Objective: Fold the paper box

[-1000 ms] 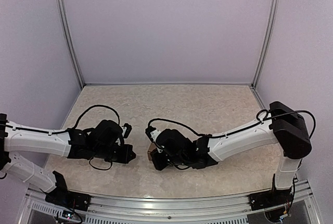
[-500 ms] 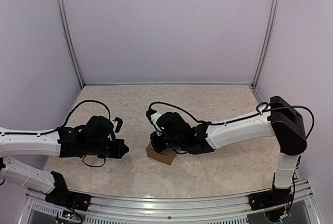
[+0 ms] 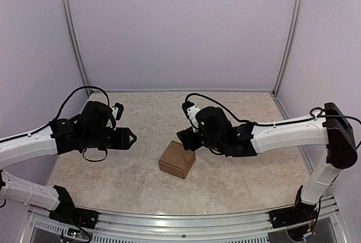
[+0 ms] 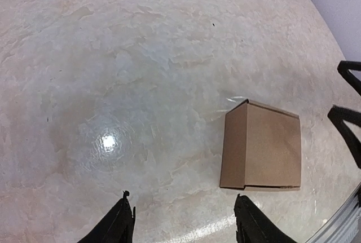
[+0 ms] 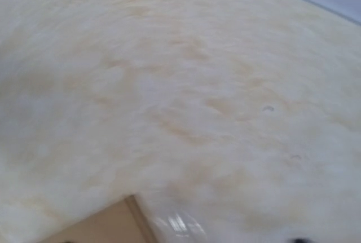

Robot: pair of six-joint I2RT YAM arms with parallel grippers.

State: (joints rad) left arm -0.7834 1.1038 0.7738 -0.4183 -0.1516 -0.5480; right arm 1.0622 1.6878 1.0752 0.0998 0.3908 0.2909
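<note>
Brown cardboard paper box (image 3: 177, 160): closed cube, gripped by neither arm.
Sits on beige marbled tabletop (image 3: 237, 113) just beside right gripper (image 3: 185, 141), ahead of left gripper (image 3: 132, 139); both sets of jaws apart, empty. Risks, as judged: tucked flap springing open; skidding on glossy surface if nudged. Only lilac enclosure walls (image 3: 180, 29) around, well apart; no obstruction noted.

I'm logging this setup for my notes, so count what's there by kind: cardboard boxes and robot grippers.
paper box: 1
Grippers: 2 (left gripper, right gripper)
Total: 3
</note>
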